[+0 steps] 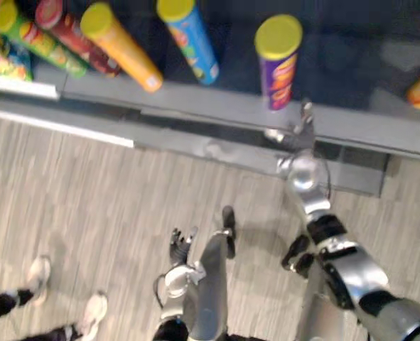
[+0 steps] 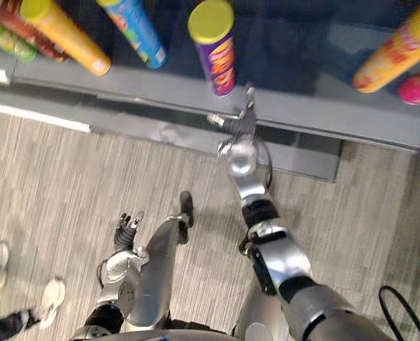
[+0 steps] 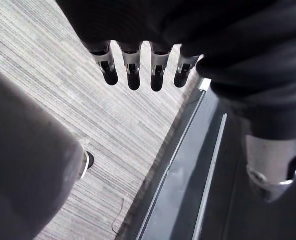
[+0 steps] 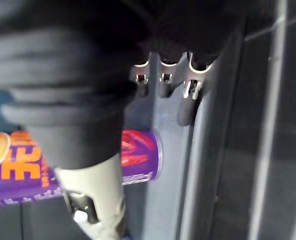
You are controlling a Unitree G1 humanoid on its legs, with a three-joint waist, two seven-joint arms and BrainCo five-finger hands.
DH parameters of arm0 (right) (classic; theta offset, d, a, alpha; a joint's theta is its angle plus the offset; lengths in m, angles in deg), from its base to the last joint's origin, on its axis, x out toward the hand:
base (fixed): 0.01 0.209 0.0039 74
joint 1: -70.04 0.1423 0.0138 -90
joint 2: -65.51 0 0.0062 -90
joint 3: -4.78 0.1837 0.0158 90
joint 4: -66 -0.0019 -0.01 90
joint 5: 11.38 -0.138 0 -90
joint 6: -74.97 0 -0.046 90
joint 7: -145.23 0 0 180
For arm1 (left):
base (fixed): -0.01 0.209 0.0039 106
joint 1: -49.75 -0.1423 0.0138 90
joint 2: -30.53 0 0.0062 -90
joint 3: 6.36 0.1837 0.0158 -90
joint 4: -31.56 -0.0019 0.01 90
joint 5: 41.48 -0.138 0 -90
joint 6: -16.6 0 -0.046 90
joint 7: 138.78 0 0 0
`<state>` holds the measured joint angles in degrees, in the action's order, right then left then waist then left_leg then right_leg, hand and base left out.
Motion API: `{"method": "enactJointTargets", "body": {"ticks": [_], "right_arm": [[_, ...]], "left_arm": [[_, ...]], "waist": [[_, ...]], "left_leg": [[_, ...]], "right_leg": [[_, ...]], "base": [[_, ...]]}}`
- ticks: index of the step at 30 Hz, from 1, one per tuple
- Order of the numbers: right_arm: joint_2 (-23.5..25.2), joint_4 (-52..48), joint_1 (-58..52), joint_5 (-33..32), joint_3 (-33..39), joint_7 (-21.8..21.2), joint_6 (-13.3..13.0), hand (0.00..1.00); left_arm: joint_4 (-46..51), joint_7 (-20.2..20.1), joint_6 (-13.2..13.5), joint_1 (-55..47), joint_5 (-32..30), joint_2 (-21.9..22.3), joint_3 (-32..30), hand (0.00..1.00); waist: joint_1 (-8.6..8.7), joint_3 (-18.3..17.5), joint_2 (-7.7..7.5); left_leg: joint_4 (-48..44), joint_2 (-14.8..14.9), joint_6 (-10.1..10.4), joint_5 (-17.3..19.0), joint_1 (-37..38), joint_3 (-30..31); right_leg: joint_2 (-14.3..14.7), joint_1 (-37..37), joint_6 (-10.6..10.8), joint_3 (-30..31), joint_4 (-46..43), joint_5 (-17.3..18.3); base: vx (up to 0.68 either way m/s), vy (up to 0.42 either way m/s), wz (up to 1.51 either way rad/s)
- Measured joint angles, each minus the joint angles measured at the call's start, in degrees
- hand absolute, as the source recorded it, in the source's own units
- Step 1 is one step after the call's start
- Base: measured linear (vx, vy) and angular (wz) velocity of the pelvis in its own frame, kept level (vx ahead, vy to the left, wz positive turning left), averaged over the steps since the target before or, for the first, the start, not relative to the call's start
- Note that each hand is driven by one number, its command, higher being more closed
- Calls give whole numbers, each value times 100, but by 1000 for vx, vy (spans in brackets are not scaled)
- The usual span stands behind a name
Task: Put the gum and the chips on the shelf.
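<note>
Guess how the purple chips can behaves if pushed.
Tall and narrow, the purple chips can stands upright near the shelf edge, so a high push probably tips it. Once down, its round body likely rolls. Glossy wall may slip.

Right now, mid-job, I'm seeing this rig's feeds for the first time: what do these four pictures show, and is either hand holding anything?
This is a humanoid robot on two legs, with two arms. Two pictures come from cameras in its head, looking down. The other two come from a camera on each wrist, looking along that hand.

Ahead is a grey shelf with tall chip cans on it: a green can, a red can, an orange can, a blue can and a purple can with a yellow lid.

The right hand is at the shelf edge, close beside the purple can. Its fingers are straight and hold nothing. The left hand hangs low over the striped floor, fingers straight, also holding nothing.

A person's shoes show on the floor to the robot's left.
</note>
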<state>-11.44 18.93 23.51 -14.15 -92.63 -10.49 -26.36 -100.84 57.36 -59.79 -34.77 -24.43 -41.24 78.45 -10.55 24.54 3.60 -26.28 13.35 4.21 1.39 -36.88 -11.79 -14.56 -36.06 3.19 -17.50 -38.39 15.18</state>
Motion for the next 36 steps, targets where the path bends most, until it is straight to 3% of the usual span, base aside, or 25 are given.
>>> {"method": "enactJointTargets", "body": {"ticks": [3,7,10,12,15,18,23,25,29,31,36], "right_arm": [[204,147,-833,-7,-41,-252,105,0],[232,322,-1989,0,-23,-748,240,0],[152,322,-2524,15,-8,-1025,231,0],[31,317,-2759,29,37,-1133,219,0],[-164,294,-3376,58,36,-1373,195,0],[-176,306,-4105,108,57,-1710,129,0],[-57,827,-4762,518,587,-2021,73,0],[-29,1135,-4777,514,1017,-2066,63,0],[-26,1607,-4836,501,2009,-2021,99,0],[-52,1950,-4983,454,2532,-1960,260,0],[-5,2346,-5255,-133,3073,-1904,493,0]], "left_arm": [[-448,-171,-39,70,-6,-110,-204,0],[-936,-411,-166,131,-509,-396,-257,0],[-1350,-510,-314,108,-759,-683,-271,0],[-1467,-541,-365,91,-887,-697,-327,0],[-1601,-629,-419,-31,-943,-752,-422,0],[-1728,-794,-434,-270,-957,-816,-617,0],[-1922,-959,-489,-600,-1275,-713,-957,0],[-1937,-987,-546,-775,-1339,-634,-1129,0],[-2137,-986,-558,-862,-1263,-447,-1548,0],[-2146,-1005,-559,-943,-1040,-314,-1746,0],[-2225,-998,-643,-1018,-686,-226,-2003,0]], "waist": [[133,-93,-177],[325,-129,-340],[602,-119,-470],[609,-126,-506],[823,-228,-622],[897,-567,-767],[1108,-1110,-772],[1195,-1338,-703],[1198,-1622,-567],[1190,-1730,-491],[1192,-1825,-397]], "left_leg": [[-5,183,54,167,516,-237],[30,368,136,347,1160,-539],[239,300,209,428,1677,-510],[367,252,295,488,1887,-339],[634,218,299,489,2223,-484],[922,210,312,499,2607,-843],[1388,35,321,508,3197,-1166],[1624,-61,317,506,3474,-1322],[1929,-212,305,497,3825,-1509],[2078,-283,301,494,3964,-1583],[2332,-381,305,495,4207,-1898]], "right_leg": [[221,393,25,211,259,-84],[529,853,17,551,613,-252],[676,1164,53,858,855,-366],[794,1276,56,1036,1038,-470],[873,1554,125,1214,1463,-673],[967,1828,194,1488,1998,-928],[966,2350,322,1785,2785,-1255],[925,2610,379,1888,3123,-1394],[856,2921,439,2001,3490,-1523],[825,3063,471,2048,3680,-1596],[826,3168,496,2294,3963,-1735]], "base": [[46,-28,-56],[75,-6,-55],[68,21,-62],[59,34,-65],[60,74,-38],[104,80,-51],[88,89,-32],[81,88,-25],[80,72,-17],[78,54,-9],[61,32,-26]]}}
